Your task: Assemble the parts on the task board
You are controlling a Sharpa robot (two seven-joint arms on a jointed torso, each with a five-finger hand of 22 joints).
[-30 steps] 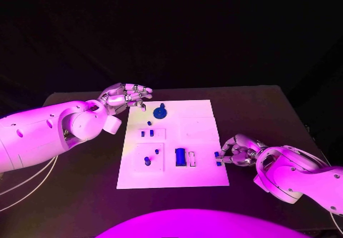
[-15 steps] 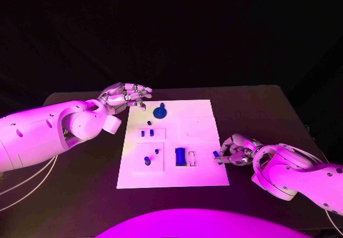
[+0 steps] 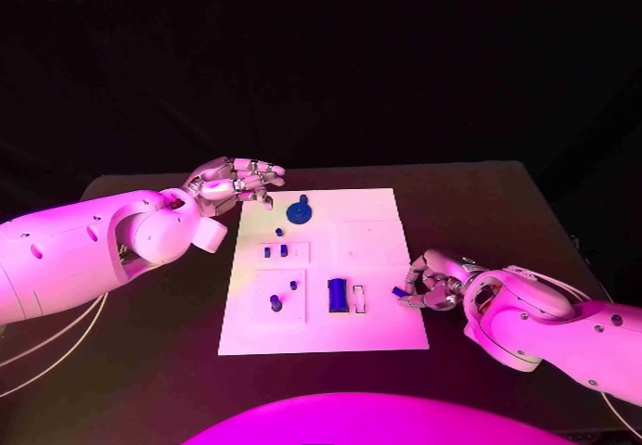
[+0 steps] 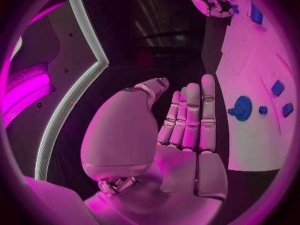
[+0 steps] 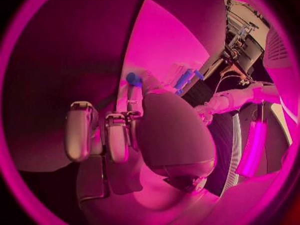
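Left hand [image 3: 238,183] empty, right hand [image 3: 435,281] pinching

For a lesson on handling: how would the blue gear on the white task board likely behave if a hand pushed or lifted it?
The blue gear looks small and solid, so probably stiff and light. It lies flat on the task board, so a push would likely slide it rather than tip it. Its toothed rim may offer grip; stood on edge, it could roll.
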